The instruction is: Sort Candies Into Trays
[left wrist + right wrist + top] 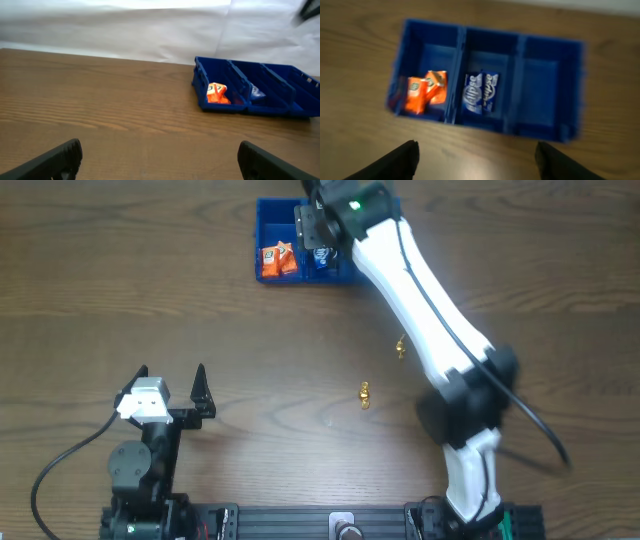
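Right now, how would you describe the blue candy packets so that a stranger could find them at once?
On the wooden table, look for the blue tray with three compartments. The two blue packets lie side by side in its middle compartment. Only they are blue: the neighbouring orange packets lie in an end compartment.

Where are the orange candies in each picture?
Top view: orange candies in the blue tray's left end compartment, near the picture's top.
Left wrist view: orange candies in the tray's end compartment.
Right wrist view: same compartment, beside the blue candies.
Shared landmark: the blue tray.
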Controlling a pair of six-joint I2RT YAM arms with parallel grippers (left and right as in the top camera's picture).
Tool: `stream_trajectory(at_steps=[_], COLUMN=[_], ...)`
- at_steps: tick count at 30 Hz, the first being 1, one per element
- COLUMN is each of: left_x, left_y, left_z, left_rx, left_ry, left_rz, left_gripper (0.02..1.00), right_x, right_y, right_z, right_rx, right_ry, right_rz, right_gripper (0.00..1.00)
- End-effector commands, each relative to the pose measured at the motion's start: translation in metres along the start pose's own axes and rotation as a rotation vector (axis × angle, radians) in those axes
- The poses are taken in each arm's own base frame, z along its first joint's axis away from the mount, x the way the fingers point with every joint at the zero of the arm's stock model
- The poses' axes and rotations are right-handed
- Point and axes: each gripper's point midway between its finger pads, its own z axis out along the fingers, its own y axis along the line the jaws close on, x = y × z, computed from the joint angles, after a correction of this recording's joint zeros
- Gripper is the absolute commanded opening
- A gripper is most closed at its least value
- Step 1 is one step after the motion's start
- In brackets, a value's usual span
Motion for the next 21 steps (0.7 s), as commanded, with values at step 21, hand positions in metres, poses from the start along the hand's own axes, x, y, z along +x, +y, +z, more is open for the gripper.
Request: stream_trajectory(at_steps=[21], left_x=[0.017], left_y=[0.001], left_z=[0.002], left_rx=[0.000], left_ry=[0.045], left_rz=[0.013], left_gripper=[0.998], right_x=[0.334], right_y=[-0.044], right_z=[0.027], right_rx=[0.071], right_ry=[0.532], right_rz=[0.118], right_gripper=[0.766])
